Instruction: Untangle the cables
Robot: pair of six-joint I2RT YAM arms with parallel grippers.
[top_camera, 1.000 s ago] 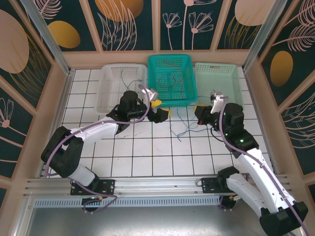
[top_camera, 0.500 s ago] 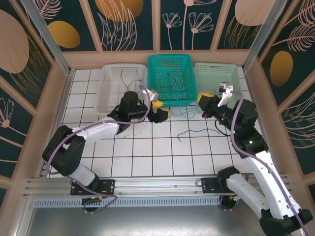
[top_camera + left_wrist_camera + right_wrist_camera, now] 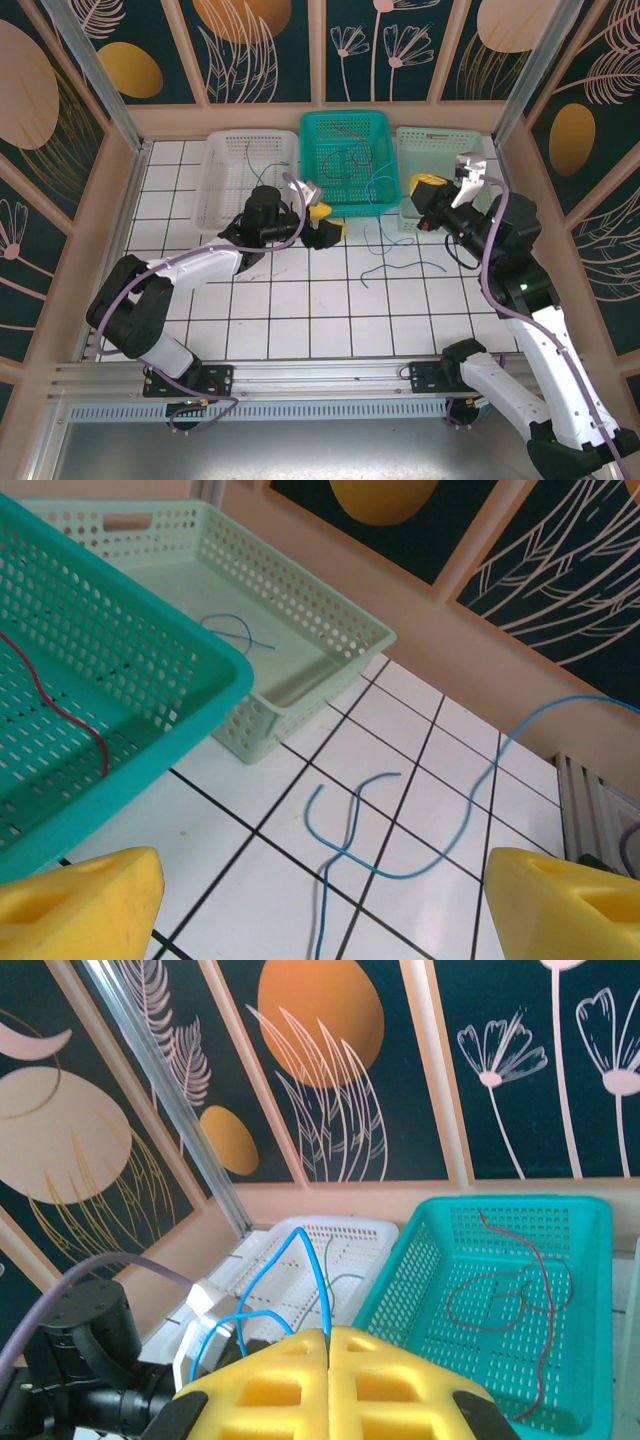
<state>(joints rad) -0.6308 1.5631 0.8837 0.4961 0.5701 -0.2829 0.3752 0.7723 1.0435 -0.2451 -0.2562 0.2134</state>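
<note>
Currently on record.

Right tool (image 3: 422, 193): yellow pads (image 3: 270, 1380) pressed together on blue cable (image 3: 300, 1260), up beside the left rim of pale green basket (image 3: 470, 150).

Blue cable: hanging down to counter (image 3: 300, 300), free end curled on the tiles between the arms.

Left tool (image 3: 325, 225): spread wide, holding nothing, low over counter next to teal basket (image 3: 310, 160).

Step in hand, as judged: lifting blue cable clear for sorting. Rise slowly, grip firm. Watch the hanging end for snags on basket rims. Let go only once above pale green basket.

Also present:
- red cable (image 3: 75, 720) inside teal basket
- green cable (image 3: 248, 152) in white basket (image 3: 215, 190)
- second blue strand (image 3: 232, 630) in pale green basket

Possible obstruction: left tool, close beside the slack.
</note>
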